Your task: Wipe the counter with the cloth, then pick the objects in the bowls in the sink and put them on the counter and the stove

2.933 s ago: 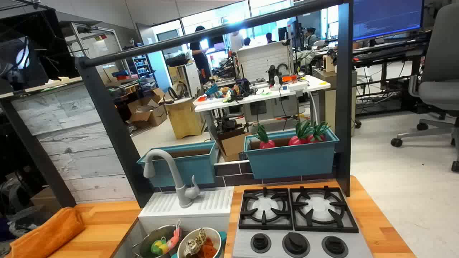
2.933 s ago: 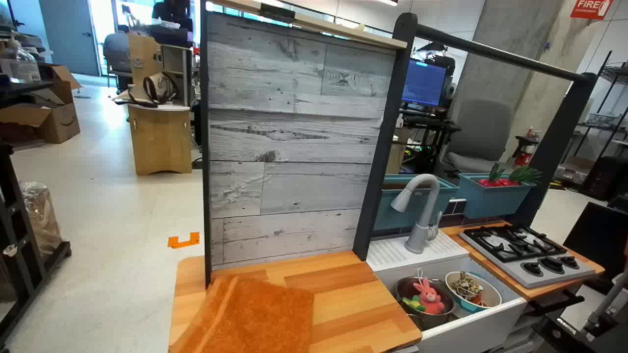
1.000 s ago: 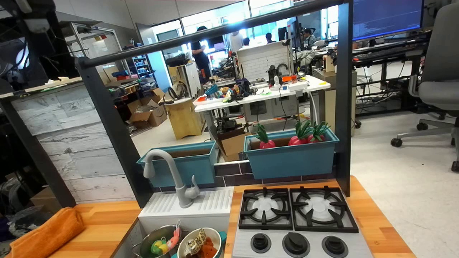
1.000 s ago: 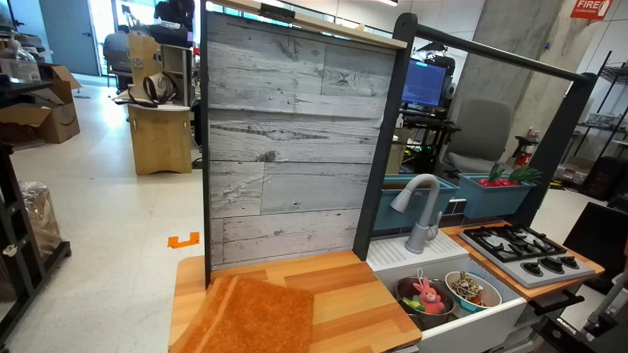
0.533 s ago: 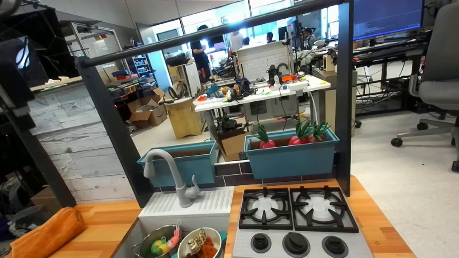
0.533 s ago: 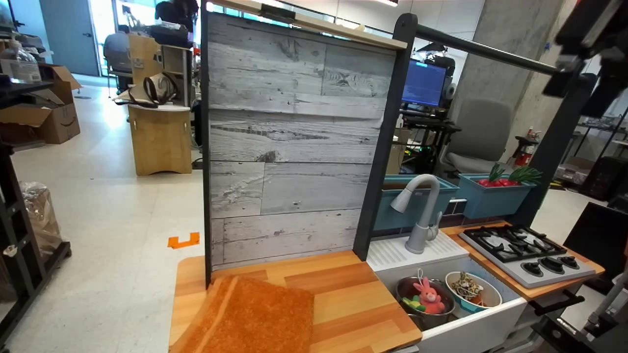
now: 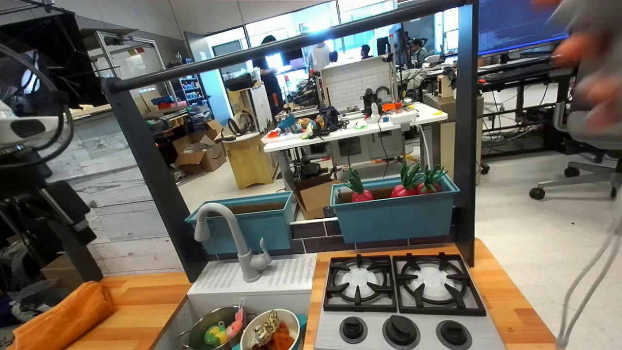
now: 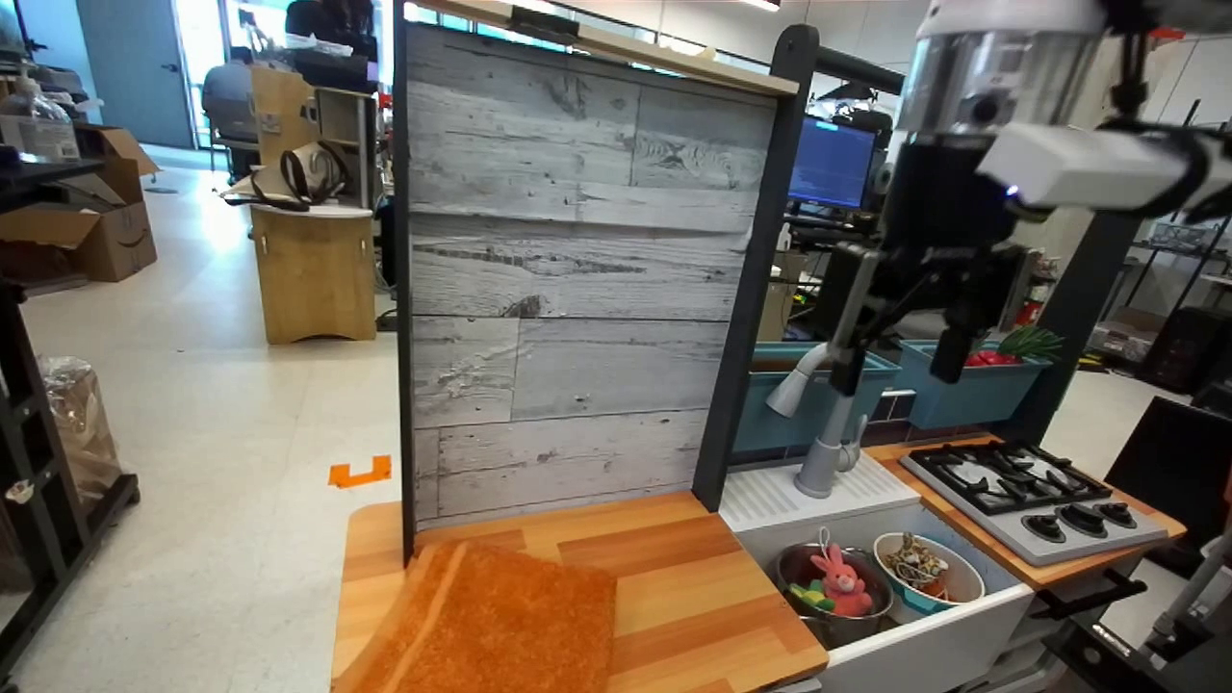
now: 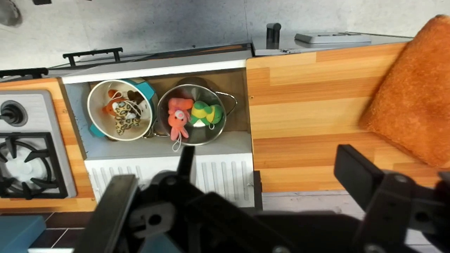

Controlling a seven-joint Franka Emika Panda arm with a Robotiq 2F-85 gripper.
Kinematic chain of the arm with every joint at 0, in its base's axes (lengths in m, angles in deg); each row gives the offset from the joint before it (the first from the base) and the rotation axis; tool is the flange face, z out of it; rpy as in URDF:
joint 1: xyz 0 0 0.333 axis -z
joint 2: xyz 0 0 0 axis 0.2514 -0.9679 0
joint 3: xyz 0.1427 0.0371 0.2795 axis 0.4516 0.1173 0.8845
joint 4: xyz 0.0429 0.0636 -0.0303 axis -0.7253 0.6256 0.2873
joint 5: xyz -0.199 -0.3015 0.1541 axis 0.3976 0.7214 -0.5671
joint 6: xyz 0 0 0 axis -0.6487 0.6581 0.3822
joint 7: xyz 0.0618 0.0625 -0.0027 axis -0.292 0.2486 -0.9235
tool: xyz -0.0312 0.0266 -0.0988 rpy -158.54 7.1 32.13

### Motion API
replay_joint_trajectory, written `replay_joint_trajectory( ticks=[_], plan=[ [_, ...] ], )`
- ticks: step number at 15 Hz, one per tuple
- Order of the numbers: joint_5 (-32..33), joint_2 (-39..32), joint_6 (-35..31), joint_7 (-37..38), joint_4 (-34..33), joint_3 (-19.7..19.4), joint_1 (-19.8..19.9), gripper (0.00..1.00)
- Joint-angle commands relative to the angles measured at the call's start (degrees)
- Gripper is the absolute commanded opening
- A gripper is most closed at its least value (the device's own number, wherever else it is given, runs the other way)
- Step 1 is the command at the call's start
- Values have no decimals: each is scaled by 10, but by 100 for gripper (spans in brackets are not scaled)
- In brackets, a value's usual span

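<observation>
The orange cloth (image 8: 520, 616) lies on the wood-grain counter (image 9: 309, 116), at right in the wrist view. Two bowls stand in the sink (image 9: 232, 142). A steel bowl (image 9: 202, 136) holds a pink rabbit (image 9: 178, 118) and a green-yellow toy (image 9: 207, 113). In the cream bowl (image 9: 96, 119) are a leopard-print toy (image 9: 123, 114) and an orange-brown one (image 9: 111, 104). The stove (image 8: 1020, 539) is beside the sink. My gripper (image 9: 264, 151) hangs in the air, fingers wide apart, nothing between them. An exterior view shows the gripper (image 8: 898, 368) in front of the faucet and planters.
A grey faucet (image 7: 233, 228) rises behind the sink. Teal planters (image 7: 396, 214) stand behind sink and stove, under a dark rail (image 7: 291, 48). The grey plank panel (image 8: 577, 289) backs the counter. A blurred hand (image 7: 583, 73) shows at upper right in an exterior view.
The arm has come into both exterior views, lowering from the upper right in one of them. A blurred hand has appeared. Cloth, bowls and toys have not moved.
</observation>
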Motion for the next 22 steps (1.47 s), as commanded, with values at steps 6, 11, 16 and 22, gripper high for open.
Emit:
replay_joint_trajectory(
  ticks=[6,11,16,22],
  plan=[
    [-13,-76,2,15,-68,-37,-48,100],
    [-131,-164,-14,58,-135,-15,-69,100],
    [-111,-304,20,160,-303,-59,-179,100],
    [-110,-371,39,216,-383,-85,-232,100]
  ],
)
